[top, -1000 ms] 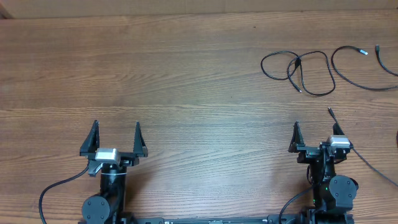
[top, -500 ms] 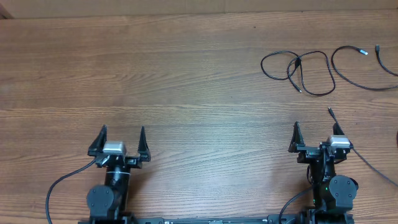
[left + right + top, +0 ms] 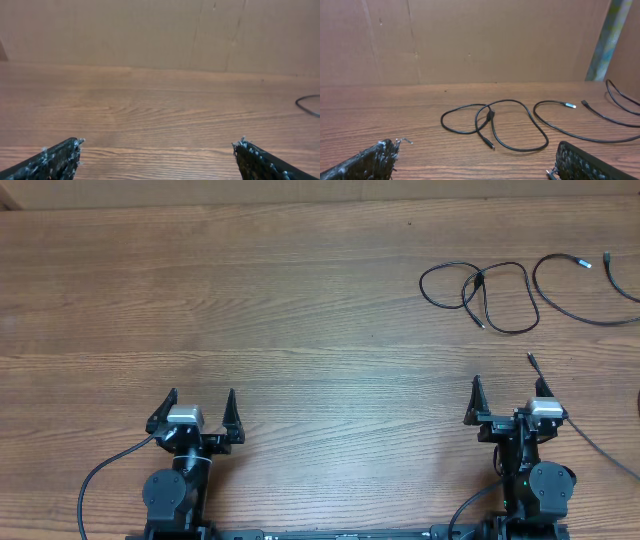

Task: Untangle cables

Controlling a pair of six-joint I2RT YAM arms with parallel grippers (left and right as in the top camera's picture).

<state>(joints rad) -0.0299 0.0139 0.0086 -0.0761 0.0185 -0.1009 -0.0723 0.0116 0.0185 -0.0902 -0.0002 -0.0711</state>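
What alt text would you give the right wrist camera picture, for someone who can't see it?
A thin black cable lies in loose loops that cross on a wooden table, with a second cable curving away to its right. Two dark fingers stand wide apart at the bottom corners, touching nothing, and a brown cardboard wall rises behind.

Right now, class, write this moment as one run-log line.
task: untangle cables | cables: looped, far right, not held | left gripper: jaws open, empty | right gripper: jaws open, empty
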